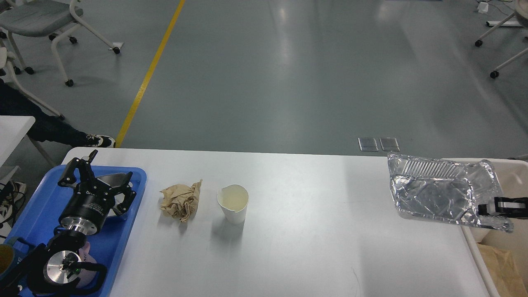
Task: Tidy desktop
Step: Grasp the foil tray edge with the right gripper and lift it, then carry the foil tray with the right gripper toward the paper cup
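The white desktop (pixel 313 231) carries a crumpled brown paper ball (pixel 180 201) and a white paper cup (pixel 233 203) standing upright just right of it. My left gripper (pixel 108 178) is open over the blue tray (pixel 123 231), with a shiny metal bowl (pixel 117 181) lying between and under its fingers. My right gripper (pixel 486 208) comes in from the right edge and is shut on the near right rim of a crumpled foil tray (pixel 437 194). It holds that tray above the desktop's right edge and the beige bin (pixel 513 177).
The beige bin holds brown paper (pixel 501 264). A pinkish item (pixel 84 251) lies in the blue tray under my left arm. Chairs (pixel 45 24) and a person's legs (pixel 49 128) are beyond the far left. A yellow floor line (pixel 148 74) runs behind.
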Available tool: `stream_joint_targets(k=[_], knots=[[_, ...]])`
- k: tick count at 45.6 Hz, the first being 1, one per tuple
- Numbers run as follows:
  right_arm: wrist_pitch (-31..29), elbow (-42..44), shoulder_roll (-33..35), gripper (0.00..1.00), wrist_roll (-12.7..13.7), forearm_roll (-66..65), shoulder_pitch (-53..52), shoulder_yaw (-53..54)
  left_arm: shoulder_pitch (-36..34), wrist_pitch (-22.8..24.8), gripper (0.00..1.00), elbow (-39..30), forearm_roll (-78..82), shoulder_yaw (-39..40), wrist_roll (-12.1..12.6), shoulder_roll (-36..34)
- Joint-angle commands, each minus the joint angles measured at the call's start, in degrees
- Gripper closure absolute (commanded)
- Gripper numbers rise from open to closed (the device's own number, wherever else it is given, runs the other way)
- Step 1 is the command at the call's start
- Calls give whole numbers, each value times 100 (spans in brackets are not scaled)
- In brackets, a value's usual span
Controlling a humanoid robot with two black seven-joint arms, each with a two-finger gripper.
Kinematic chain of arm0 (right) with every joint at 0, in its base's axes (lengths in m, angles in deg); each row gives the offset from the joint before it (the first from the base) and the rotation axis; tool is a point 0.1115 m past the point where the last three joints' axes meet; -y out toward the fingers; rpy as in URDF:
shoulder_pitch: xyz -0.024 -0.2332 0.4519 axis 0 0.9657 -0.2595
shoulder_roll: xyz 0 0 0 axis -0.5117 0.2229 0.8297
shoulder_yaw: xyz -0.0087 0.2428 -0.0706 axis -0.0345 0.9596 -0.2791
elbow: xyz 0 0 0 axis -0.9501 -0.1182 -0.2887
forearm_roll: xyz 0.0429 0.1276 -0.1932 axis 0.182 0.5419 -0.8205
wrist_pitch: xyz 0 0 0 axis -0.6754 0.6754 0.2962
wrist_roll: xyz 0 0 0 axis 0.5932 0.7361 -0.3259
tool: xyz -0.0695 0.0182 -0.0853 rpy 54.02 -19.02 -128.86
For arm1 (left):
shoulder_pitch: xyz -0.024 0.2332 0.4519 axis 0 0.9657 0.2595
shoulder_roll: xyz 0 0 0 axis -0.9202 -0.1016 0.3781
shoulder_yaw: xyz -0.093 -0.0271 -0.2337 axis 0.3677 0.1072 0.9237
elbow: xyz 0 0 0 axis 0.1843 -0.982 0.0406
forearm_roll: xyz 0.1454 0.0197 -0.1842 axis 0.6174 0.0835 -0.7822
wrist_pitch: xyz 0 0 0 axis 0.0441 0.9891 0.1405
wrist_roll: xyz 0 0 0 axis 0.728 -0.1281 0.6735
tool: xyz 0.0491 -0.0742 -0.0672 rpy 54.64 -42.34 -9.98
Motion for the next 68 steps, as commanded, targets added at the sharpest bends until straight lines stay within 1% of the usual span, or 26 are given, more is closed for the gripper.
stream_joint_targets(k=[1,5,8,10,14,20,26,35,40,48,52,58,68], knots=[[-16,-13,-11,100,17,22,-220,-12,2,0,4,-1,0,0,0,-25],[-34,22,-160,100,26,22,-325,-20,-7,0,4,-1,0,0,-35,-25],[-60,49,-468,100,44,-48,-396,-64,-16,-9,4,-1,0,9,-53,-25],[-104,206,-897,100,79,-276,-466,-91,-7,-9,4,7,0,9,-44,-7],[-113,321,-1241,100,79,-470,-510,-143,2,-27,4,-1,0,9,-35,19],[-218,646,-1707,100,70,-620,-808,-380,-7,-229,4,-10,0,0,0,28],[-236,927,-2190,100,79,-673,-1458,-977,28,-264,4,-36,0,-9,-9,-7],[-236,1577,-3157,100,88,-647,-2671,-2102,142,-264,4,-63,27,-26,8,-16],[-236,1894,-3570,100,88,-576,-3041,-2481,160,-273,4,-63,18,-26,9,-60],[-236,2316,-4054,100,79,-585,-3094,-2569,178,-273,4,-72,18,-17,52,-78],[-236,2378,-4239,100,79,-611,-3103,-2578,169,-273,4,-72,18,9,79,-69],[-245,2466,-4406,100,88,-602,-3235,-2587,160,-405,4,-54,18,44,70,-25],[-271,2835,-4880,100,88,-602,-3428,-2665,151,-326,3,-37,-9,114,79,-25]])
